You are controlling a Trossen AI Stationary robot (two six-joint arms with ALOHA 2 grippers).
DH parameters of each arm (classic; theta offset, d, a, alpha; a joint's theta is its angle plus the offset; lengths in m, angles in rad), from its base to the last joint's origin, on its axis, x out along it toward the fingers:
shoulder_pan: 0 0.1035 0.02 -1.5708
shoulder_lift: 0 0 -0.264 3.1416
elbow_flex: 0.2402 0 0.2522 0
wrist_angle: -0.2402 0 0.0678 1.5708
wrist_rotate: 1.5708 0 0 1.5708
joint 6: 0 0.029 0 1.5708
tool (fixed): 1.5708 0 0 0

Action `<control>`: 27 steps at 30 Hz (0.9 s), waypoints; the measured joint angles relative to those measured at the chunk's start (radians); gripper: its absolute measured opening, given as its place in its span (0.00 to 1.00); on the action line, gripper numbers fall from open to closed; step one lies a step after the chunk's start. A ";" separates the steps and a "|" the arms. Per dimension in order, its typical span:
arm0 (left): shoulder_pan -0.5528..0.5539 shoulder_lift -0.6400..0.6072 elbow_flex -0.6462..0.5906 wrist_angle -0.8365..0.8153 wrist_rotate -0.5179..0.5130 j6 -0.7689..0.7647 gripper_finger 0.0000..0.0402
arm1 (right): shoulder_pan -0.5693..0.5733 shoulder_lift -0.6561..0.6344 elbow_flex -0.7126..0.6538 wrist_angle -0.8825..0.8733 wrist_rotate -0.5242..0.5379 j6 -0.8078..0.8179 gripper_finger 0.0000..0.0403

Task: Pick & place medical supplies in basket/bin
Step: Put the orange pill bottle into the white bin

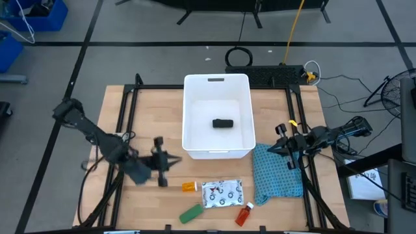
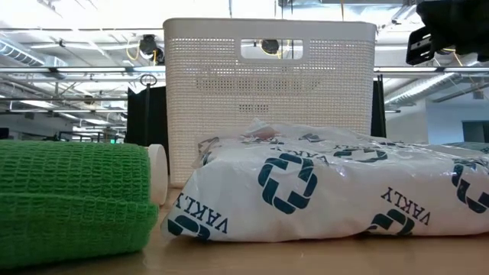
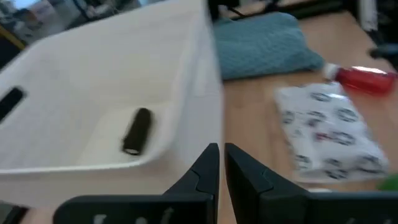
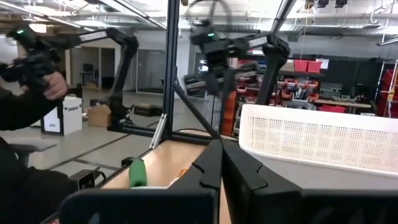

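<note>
Left gripper (image 1: 160,170) sits over the table just off the near-left corner of the white bin (image 1: 192,133), fingers pressed together, holding nothing. In the left wrist view the fingertips (image 3: 210,163) meet with only a thin slit between them, right at the bin's near wall (image 3: 205,74).

Inside the bin, ahead of that gripper and past the wall, lies a black roll (image 1: 223,123), on its side on the bin floor (image 3: 137,130).

On the table just beside the left gripper, toward the near edge: an orange bottle (image 1: 188,187), closest. Next to it the flat white pouch (image 1: 221,194) with dark-and-red print; a green roll (image 1: 190,212) nearer the table edge; a red bottle (image 1: 244,213) with a white cap on the far side of the pouch. All lie loose and none touches the gripper. The bin wall stands between the gripper and the black roll.

Teal cloth (image 1: 277,174) lies beyond the pouch, against the bin's near-right corner.

Right gripper (image 1: 279,148) hangs at the right edge of the table, just beside the bin's right wall and over the far end of the cloth, fingers closed together (image 4: 211,163), empty.

Low view: green roll (image 2: 72,200) and pouch (image 2: 328,191) in front, bin (image 2: 267,84) behind.
</note>
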 joint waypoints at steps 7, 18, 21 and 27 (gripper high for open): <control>-0.036 0.285 0.106 -0.031 0.038 -0.120 0.08 | 0.000 0.000 0.000 0.019 -0.062 0.005 0.00; 0.000 0.462 0.133 -0.036 0.347 -0.270 0.45 | 0.000 0.000 0.000 0.019 -0.049 -0.031 0.00; 0.018 0.462 0.133 -0.033 0.440 -0.286 0.60 | 0.000 0.000 0.000 0.019 -0.049 -0.051 0.00; 0.053 0.472 0.133 -0.033 0.473 -0.292 0.79 | 0.000 0.000 0.000 0.018 -0.049 -0.054 0.00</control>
